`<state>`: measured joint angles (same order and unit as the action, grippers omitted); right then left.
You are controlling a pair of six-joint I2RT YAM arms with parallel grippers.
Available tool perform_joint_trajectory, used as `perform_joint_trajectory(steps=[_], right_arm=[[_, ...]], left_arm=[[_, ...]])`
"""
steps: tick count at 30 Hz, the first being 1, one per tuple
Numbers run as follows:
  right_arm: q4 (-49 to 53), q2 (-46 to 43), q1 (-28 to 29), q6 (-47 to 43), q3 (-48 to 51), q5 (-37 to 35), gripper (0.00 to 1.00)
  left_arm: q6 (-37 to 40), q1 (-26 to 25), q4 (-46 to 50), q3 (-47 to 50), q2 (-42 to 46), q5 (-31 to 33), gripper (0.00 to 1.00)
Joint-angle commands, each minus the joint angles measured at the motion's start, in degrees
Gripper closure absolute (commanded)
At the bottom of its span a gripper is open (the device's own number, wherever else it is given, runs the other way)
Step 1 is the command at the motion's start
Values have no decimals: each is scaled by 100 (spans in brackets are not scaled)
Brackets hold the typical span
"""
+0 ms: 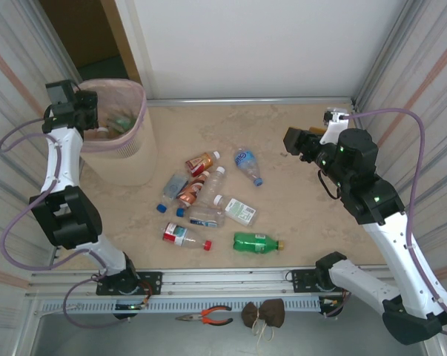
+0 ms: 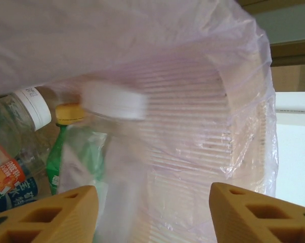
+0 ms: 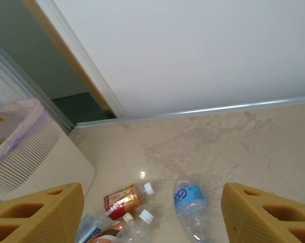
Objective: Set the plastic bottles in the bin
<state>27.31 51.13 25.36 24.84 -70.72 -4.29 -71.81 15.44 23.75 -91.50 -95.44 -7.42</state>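
Note:
The beige bin (image 1: pixel 127 159) with its pink liner (image 2: pixel 203 101) stands at the back left. My left gripper (image 1: pixel 90 113) hangs over its rim, jaws open (image 2: pixel 153 212). A blurred clear bottle with a white cap (image 2: pixel 114 100) is inside the bin just past the left finger, with nothing gripping it. Other bottles lie in the bin, one green with a yellow cap (image 2: pixel 58 162). Several bottles lie on the table: red-gold label (image 1: pixel 202 162), blue label (image 1: pixel 247 166), green (image 1: pixel 257 242), red cap (image 1: pixel 184 236). My right gripper (image 1: pixel 293 139) hovers open at the right, off to the side of the blue-label bottle (image 3: pixel 190 200).
Pliers (image 1: pixel 206 317) and a brown cloth bundle (image 1: pixel 263 313) lie on the near rail below the table. Corrugated walls close in both sides, and a white panel closes the back. A dark doorway (image 1: pixel 90 37) opens behind the bin.

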Motion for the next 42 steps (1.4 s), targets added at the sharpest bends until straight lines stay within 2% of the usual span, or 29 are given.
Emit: perform_joint_trajectory(steps=[1, 8, 17, 29, 35, 42], right_arm=[[46, -25, -72, -38, -1, 8, 29], [45, -7, -90, -39, -11, 43, 29], [68, 52, -111, -64, 39, 108, 29], [272, 856, -220, -416, -47, 475, 28], [524, 1465, -251, -675, -38, 673, 27], [643, 2253, -251, -870, 165, 802, 29]], left_arm=[[-184, -41, 226, -9, -27, 32, 33], [-149, -26, 249, 52, 423, 116, 30], [153, -25, -5, 101, 894, -313, 31], [1653, 24, -540, 493, 1786, -1353, 34], [2433, 36, -476, 969, 2333, -1775, 36], [3060, 23, -655, 1819, 2883, -2702, 38]])
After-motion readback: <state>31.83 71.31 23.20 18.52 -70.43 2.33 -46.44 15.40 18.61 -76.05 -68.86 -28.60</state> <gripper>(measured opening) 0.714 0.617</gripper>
